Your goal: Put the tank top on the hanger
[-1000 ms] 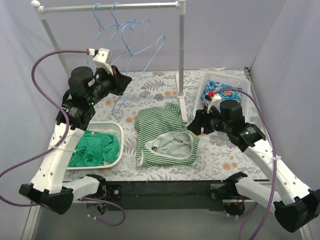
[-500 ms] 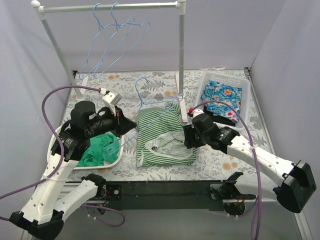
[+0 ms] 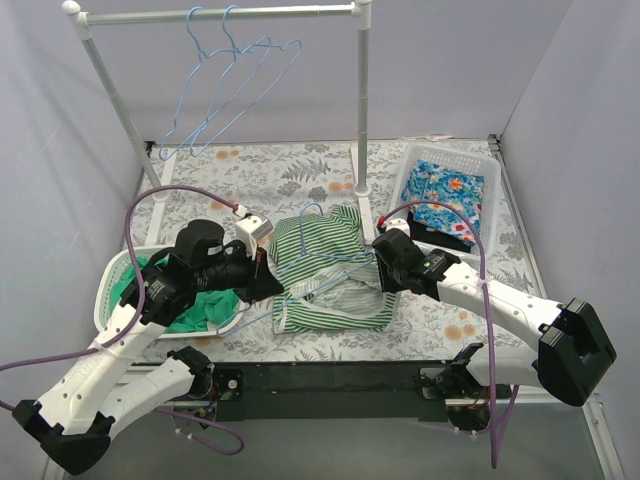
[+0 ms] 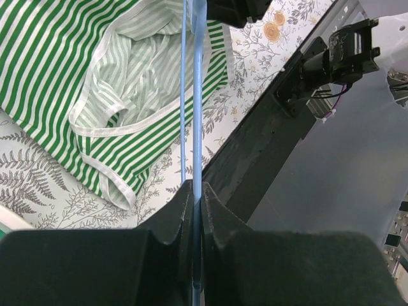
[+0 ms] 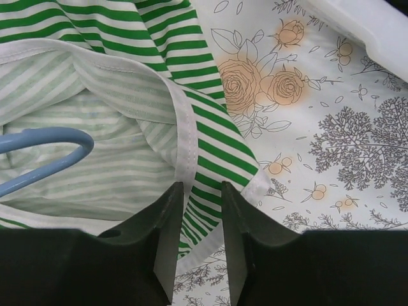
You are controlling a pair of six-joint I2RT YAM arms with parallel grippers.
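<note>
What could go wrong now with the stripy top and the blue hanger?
1. The left gripper pinches the thin light-blue wire hanger only at its fingertips, so it might twist or slip.
2. The right gripper is open over the white hem of the green-and-white striped tank top; it might pinch both crumpled layers together and close the opening.
3. The hanger's rounded end is in the air above folded cloth and might drag it.
</note>
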